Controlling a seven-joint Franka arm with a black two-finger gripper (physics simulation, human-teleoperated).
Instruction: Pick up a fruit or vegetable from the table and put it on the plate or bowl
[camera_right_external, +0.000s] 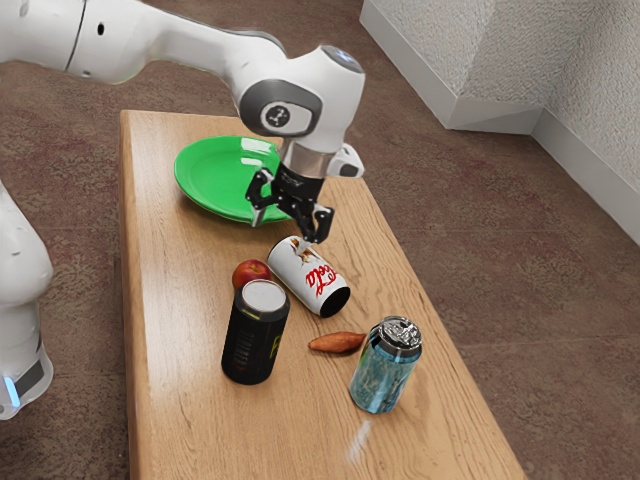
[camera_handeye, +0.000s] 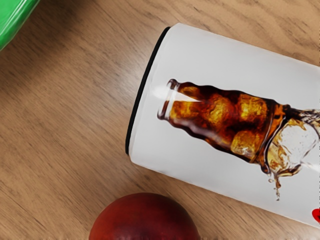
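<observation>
A red apple rests on the wooden table between a white can lying on its side and a black can. An orange root vegetable lies nearer the front. At the back sits the green plate, with nothing on it. My gripper hangs open just past the plate's near rim, above the white can's back end, holding nothing. Under my hand the wrist view has the white can, the apple close beside it, and a corner of the plate.
A blue-green can stands upright to the right of the orange vegetable. The black can is upright right in front of the apple. Bare table stretches along the exterior view's left side and front.
</observation>
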